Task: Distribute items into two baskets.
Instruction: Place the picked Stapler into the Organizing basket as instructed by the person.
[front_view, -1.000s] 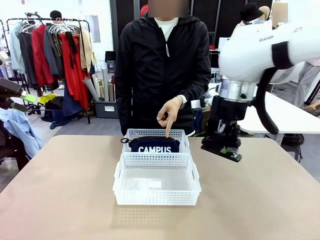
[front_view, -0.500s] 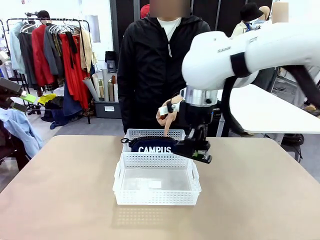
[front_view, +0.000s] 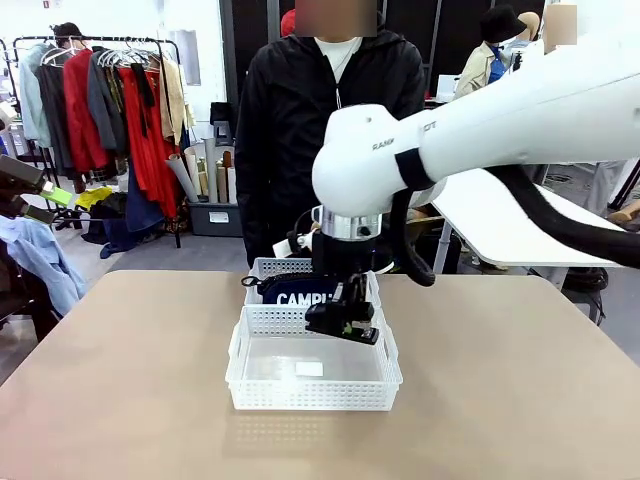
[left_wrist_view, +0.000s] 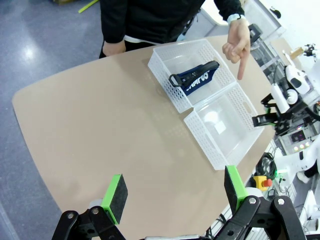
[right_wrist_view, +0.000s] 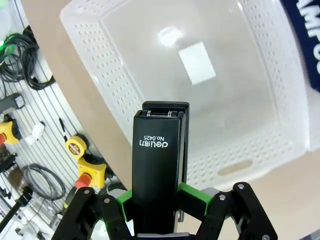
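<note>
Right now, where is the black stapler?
The black stapler is clamped in the right pincer, held above the near basket, just in front of the far basket.

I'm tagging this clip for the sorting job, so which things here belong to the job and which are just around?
Job:
- black stapler, clamped in the right gripper over the near basket
- CAMPUS pouch, lying in the far basket

Just around:
- clothes rack behind the table
- red stop button off the table's edge
</note>
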